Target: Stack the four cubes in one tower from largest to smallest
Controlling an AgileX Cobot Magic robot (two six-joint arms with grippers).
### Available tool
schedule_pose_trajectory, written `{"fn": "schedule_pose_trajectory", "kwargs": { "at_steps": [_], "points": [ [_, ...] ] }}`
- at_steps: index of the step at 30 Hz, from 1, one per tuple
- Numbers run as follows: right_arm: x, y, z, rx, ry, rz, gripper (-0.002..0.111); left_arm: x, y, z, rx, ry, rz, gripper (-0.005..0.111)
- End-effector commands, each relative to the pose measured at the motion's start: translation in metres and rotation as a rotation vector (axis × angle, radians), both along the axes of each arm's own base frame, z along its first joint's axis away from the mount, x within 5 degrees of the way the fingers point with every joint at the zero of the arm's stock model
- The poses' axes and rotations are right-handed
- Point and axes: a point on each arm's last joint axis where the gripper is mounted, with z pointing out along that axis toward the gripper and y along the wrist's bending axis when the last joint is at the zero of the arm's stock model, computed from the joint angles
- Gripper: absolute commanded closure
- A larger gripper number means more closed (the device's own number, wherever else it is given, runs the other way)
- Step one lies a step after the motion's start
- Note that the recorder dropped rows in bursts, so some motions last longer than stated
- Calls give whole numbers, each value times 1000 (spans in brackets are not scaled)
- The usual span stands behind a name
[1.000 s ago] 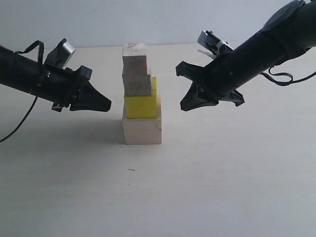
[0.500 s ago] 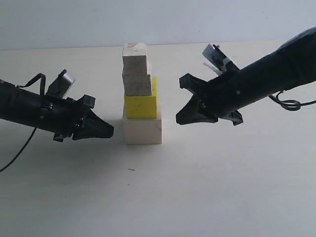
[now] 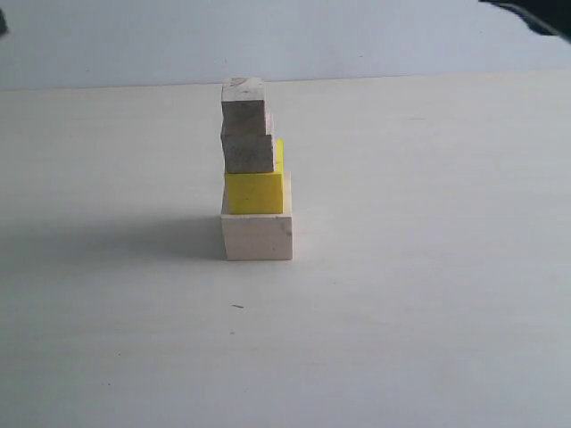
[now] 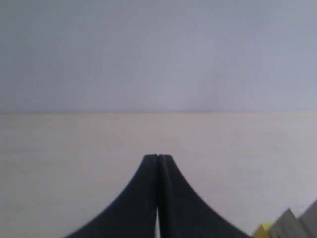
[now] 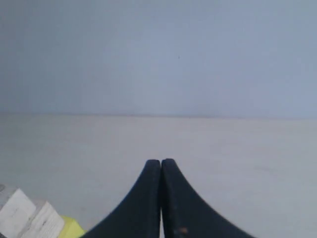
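The tower stands alone in the middle of the table in the exterior view. Its base is the large pale wooden cube (image 3: 258, 235). On it sits the yellow cube (image 3: 256, 191), then a small pale cube (image 3: 249, 153), then another small pale cube (image 3: 244, 107) on top. Both arms are gone from that view except a dark scrap (image 3: 533, 14) at the top right corner and a tiny one at the upper left edge. My left gripper (image 4: 158, 157) is shut and empty, with cube corners (image 4: 297, 223) at the frame's edge. My right gripper (image 5: 161, 162) is shut and empty, beside pale cubes (image 5: 25, 218) and the yellow one (image 5: 71, 228).
The pale table (image 3: 428, 294) runs back to a light blue-grey wall (image 3: 357, 36). A tiny dark speck (image 3: 237, 307) lies in front of the tower.
Both arms have drawn away from either side of the tower and almost left the exterior view. The tower has not moved.
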Motion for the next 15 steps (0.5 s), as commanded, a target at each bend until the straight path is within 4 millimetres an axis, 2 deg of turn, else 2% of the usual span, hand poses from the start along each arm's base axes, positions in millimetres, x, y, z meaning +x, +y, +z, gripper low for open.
{"fn": "schedule_pose_trajectory", "kwargs": {
  "at_steps": [1,4,8,15],
  "points": [
    [-27,-9,25,-4,-130,-9,108,-38,16,33,53,-166,122,107],
    [-47,-15,43,20,-218,-10,108,-57,19,46,51,-239,137,107],
    [-72,-22,61,50,-316,-13,108,-63,20,51,41,-263,137,107],
    [-90,-26,72,67,-383,-14,108,-63,18,51,39,-265,124,107]
  ]
}}
